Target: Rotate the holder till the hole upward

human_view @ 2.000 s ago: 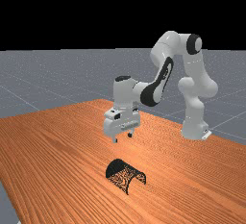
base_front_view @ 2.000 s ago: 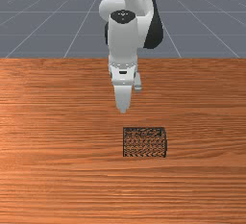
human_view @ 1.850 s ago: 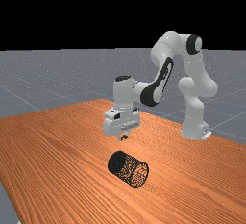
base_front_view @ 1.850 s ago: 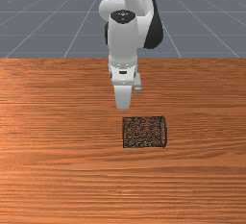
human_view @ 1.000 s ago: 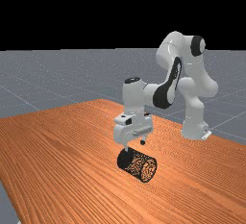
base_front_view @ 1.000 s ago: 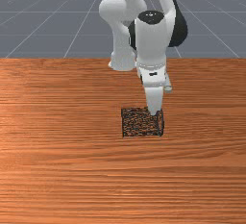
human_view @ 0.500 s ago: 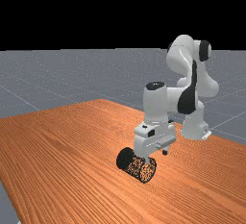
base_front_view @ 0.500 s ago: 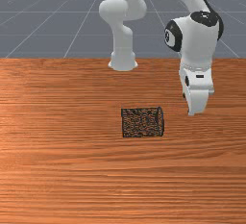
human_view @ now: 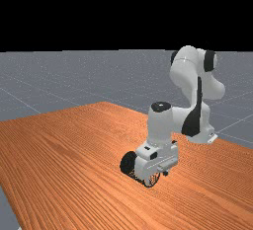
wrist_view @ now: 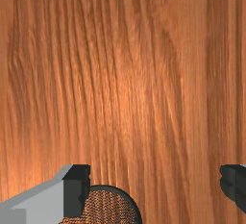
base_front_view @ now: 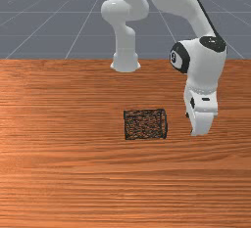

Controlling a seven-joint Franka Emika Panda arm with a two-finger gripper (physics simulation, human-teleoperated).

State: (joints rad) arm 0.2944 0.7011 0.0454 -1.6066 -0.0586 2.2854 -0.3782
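Holder of black mesh, cylindrical in shape, lies on its side on the orange-brown wooden table, near the middle of the front view. Its long axis runs across that view, so it is not standing upright. The weave is fine and see-through, with the wood grain glinting between the strands, and darker lines edge the body. Toward the front view's right, a rounded black rim closes off the outline. In the far view, the end at the far view's left is a dense, dark disc, while the other end shows as a thin black ring, partly covered by the hand.

White-and-grey two-finger gripper is spread wide and grasps nothing. In the front view it is low over the table, beyond the holder's right-hand end and apart from it. In the wrist view, the curved black rim and a patch of mesh appear just beside one dark fingertip, which hides part of them.
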